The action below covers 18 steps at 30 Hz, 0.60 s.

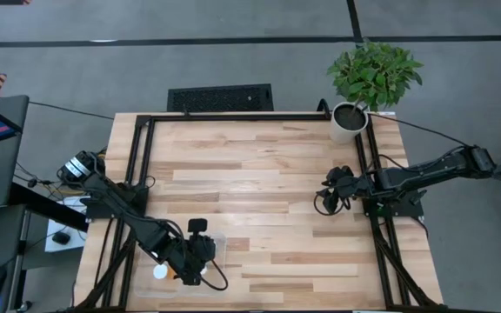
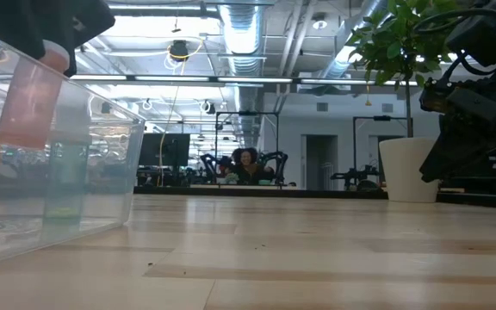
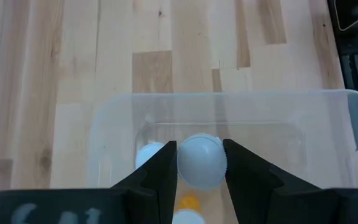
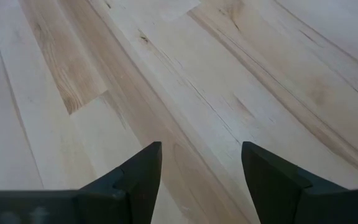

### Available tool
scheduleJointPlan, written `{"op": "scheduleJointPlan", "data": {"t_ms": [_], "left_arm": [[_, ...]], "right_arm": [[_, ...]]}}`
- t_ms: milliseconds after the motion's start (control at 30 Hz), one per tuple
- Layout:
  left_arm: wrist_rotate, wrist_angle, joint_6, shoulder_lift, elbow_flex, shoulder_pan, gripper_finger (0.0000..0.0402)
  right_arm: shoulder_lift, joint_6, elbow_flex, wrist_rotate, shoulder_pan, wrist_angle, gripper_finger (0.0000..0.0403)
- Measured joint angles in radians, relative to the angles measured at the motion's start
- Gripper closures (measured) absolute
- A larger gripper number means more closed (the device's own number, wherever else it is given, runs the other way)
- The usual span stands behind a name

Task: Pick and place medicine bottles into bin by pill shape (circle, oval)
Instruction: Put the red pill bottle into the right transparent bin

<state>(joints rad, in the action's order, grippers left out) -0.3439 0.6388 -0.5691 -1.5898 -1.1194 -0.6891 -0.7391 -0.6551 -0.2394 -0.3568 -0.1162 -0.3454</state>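
Observation:
My left gripper (image 3: 199, 148) is near the table's near left corner (image 1: 197, 252), shut on a medicine bottle with a white round cap (image 3: 201, 162). It holds the bottle over the clear bin (image 3: 229, 96). In the low view the bottle's pink body (image 2: 28, 103) shows behind the bin's wall (image 2: 84, 164). Other bottles stand in the bin below: a white cap (image 3: 149, 154) beside the held one, and another cap (image 3: 188, 218) with some orange (image 3: 188, 201). A white cap (image 1: 160, 271) shows left of the gripper. My right gripper (image 4: 202, 149) is open and empty over bare wood at the table's right (image 1: 327, 196). My left gripper pinches the bottle's white cap (image 3: 185, 163) by its sides between the two fingers (image 3: 163, 171). The fingers come from above and point down. The bottle hangs upright below them, its body (image 2: 28, 103) down between the bin's walls and above the bin's floor.
A potted plant (image 1: 359, 96) in a white pot stands at the table's far right corner. A black frame (image 1: 142, 148) runs along the table's left, far and right edges. A dark keyboard-like panel (image 1: 220, 97) lies beyond the far edge. The middle of the table (image 1: 259, 191) is bare wood.

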Motion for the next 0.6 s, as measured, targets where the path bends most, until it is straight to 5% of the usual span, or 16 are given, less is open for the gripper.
{"op": "scheduleJointPlan", "data": {"t_ms": [600], "left_arm": [[0.024, 0.004, 0.046, 0.000, 0.000, 0.000, 0.0295]], "right_arm": [[0.000, 0.000, 0.000, 0.000, 0.000, 0.000, 0.0168]]}}
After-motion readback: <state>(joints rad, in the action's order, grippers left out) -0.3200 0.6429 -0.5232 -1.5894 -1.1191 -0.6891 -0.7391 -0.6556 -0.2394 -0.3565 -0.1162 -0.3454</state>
